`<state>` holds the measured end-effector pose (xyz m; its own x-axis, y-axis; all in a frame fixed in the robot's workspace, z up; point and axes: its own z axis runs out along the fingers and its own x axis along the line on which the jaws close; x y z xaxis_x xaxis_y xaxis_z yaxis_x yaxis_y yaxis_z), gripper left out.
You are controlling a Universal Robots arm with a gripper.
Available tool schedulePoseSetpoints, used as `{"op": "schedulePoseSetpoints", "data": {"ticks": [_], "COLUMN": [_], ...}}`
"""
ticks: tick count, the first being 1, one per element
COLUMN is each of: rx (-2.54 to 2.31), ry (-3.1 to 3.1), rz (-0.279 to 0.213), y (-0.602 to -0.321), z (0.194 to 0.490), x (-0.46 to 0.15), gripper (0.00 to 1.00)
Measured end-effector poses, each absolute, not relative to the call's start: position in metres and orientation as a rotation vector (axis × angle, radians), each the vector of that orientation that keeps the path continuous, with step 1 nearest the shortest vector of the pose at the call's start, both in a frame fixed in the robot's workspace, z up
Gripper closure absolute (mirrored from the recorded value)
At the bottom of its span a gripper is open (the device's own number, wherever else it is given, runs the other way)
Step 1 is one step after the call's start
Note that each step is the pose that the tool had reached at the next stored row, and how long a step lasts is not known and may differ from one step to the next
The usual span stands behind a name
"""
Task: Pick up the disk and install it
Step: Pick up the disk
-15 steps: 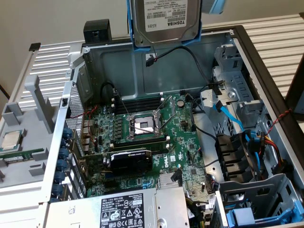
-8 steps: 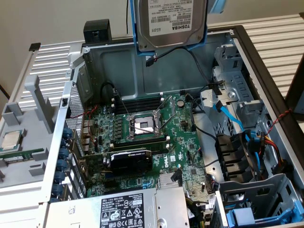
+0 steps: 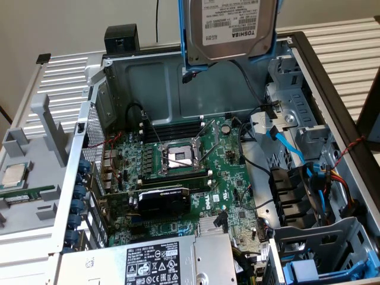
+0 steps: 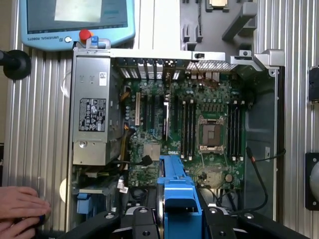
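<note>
Exterior view, silver disk (image 3: pixel 231 27) w/ white label, blue carrier

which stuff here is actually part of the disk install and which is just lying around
In the job: the disk, gripped by the gripper above the open computer case.
Lying about: processor chip, memory stick, teach pendant, a person's hand.

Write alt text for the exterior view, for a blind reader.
The disk, in a blue carrier, hangs in the air above an open computer case. Inside lies the motherboard, its CPU socket open; at the exterior view's left, a chip rests on a grey tray.
</note>
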<state>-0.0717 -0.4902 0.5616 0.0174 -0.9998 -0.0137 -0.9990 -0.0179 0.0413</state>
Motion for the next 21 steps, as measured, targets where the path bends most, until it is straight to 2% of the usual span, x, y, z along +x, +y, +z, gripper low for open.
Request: {"op": "schedulePoseSetpoints", "data": {"ticks": [21], "rx": [2.226], "ry": [-2.187], "rz": [-0.061], "y": [-0.542], "z": [0.565], "x": [-0.047], "gripper": [0.63]}}
